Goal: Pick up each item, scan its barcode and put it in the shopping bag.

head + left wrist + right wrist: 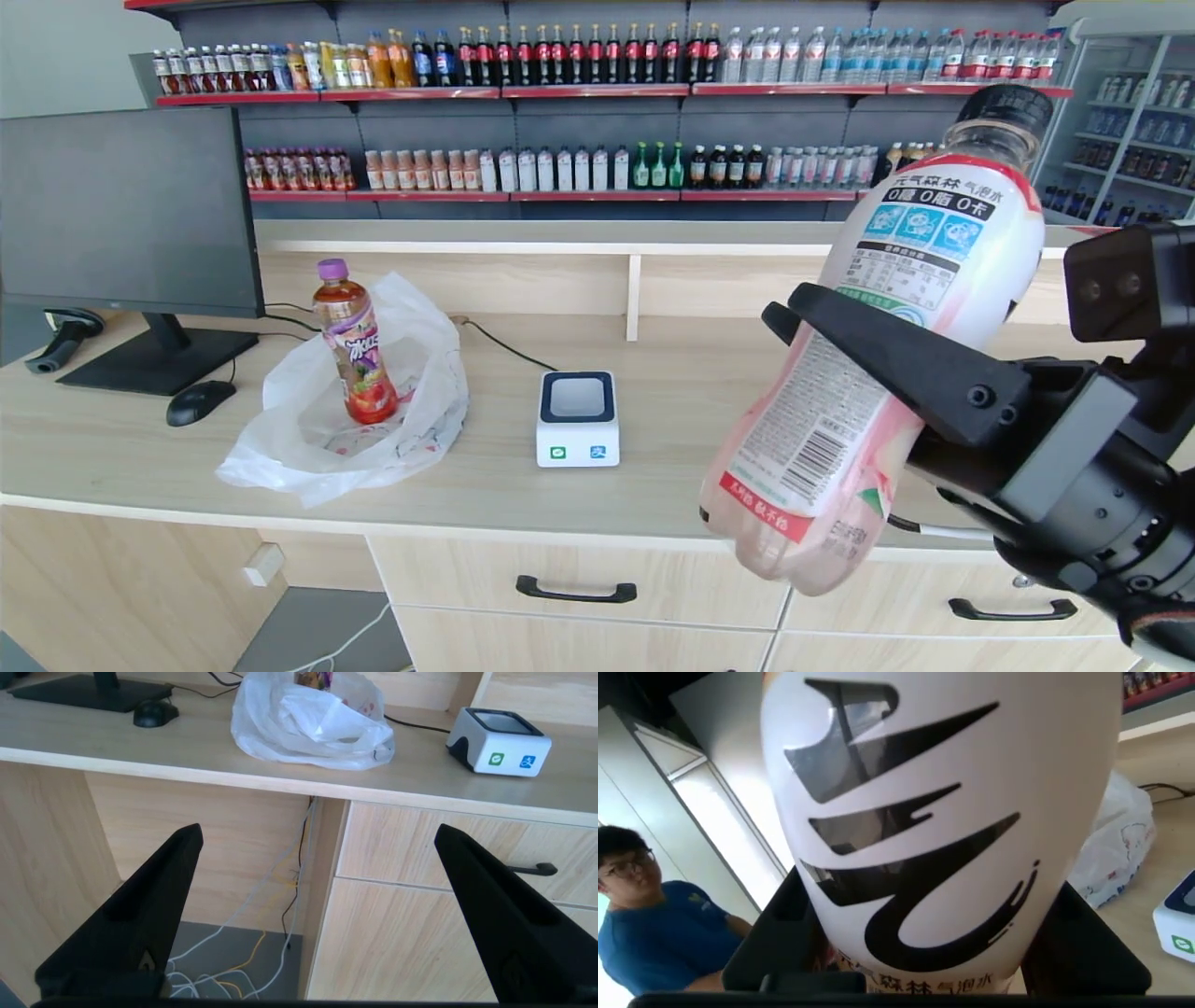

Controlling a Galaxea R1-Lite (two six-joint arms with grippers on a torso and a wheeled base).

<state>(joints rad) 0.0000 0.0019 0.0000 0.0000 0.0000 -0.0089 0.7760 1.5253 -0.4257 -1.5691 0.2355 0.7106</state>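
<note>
My right gripper [910, 397] is shut on a pink drink bottle [878, 373], held tilted in the air at the right, above the counter's front edge, barcode facing the head camera. The same bottle [943, 831] looms close in the right wrist view. A white barcode scanner [577, 417] sits mid-counter. The white plastic shopping bag [425, 411] lies to its left with a red tea bottle [357, 345] standing upright in it. My left gripper [318, 915] hangs open below counter height, facing the cabinet; the bag [313, 723] and scanner [495, 742] sit above it.
A monitor [126, 210], a mouse [199, 401] and a handheld scanner [61, 338] occupy the counter's left end. A cable [499, 345] runs behind the scanner. Drawers with black handles [576, 591] are below. Shelves of drinks [607, 56] line the back wall.
</note>
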